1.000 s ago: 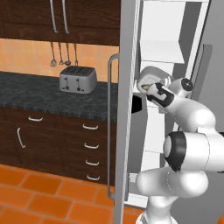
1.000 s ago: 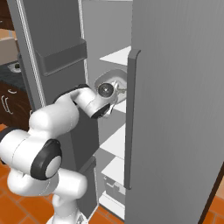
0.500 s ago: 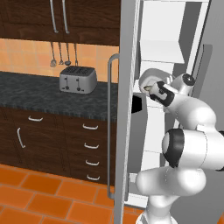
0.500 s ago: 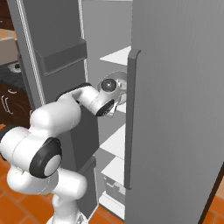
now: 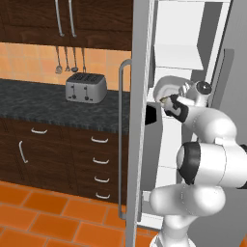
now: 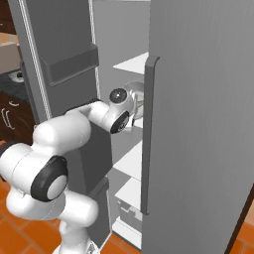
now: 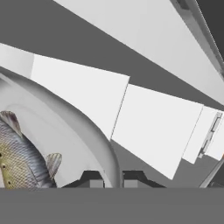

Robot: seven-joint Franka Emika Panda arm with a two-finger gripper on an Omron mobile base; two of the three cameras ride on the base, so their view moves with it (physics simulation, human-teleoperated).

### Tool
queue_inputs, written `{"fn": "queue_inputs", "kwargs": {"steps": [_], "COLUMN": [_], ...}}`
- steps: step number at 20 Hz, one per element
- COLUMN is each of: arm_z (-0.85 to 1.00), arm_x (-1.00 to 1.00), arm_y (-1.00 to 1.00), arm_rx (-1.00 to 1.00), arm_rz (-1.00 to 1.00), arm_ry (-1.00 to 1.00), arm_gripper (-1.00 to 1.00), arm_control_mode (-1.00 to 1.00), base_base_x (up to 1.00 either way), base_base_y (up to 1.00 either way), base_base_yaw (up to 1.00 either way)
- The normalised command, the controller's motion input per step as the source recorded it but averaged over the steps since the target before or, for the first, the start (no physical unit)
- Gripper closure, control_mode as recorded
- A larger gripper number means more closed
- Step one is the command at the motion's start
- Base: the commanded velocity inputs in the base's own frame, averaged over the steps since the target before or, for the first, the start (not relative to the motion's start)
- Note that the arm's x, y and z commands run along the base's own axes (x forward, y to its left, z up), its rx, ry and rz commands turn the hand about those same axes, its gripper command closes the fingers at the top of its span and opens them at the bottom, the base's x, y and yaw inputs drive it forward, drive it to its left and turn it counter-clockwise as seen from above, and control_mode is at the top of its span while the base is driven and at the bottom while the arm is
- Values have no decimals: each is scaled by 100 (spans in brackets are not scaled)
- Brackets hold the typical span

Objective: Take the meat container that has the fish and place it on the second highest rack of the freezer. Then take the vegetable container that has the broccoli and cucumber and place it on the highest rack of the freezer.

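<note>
The meat container, a light-grey rounded bowl, has the fish lying in it. My gripper is shut on the bowl's rim, with one finger on each side of the wall. In the left base view the gripper holds the meat container inside the open freezer, in front of its white shelves. From the right base view the meat container shows just behind my wrist, below a white shelf. Whether the bowl rests on a shelf I cannot tell.
The freezer's open left door carries a bin and a long bar handle. Its right door stands close beside my arm. Left of the freezer is a dark counter with a toaster above drawers.
The arm has shifted slightly, elbow rising, with the bowl still in its grip and almost in the same place inside the freezer.
</note>
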Motion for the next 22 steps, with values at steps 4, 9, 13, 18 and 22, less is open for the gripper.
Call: {"fn": "queue_inputs", "kwargs": {"steps": [4,9,13,18,22], "arm_z": [-4,-9,-33,-31,-20], "arm_x": [6,5,0,7,33], "arm_y": [-9,-18,-3,0,-9], "arm_rx": [0,0,-5,-4,0], "arm_rz": [7,2,-6,-6,-2], "arm_ry": [8,5,3,2,5], "arm_gripper": [100,100,100,100,100], "arm_control_mode": [-100,-100,-100,-100,-100], "base_base_x": [0,0,0,0,0], "base_base_y": [0,0,0,0,0], "base_base_yaw": [0,0,0,0,0]}}
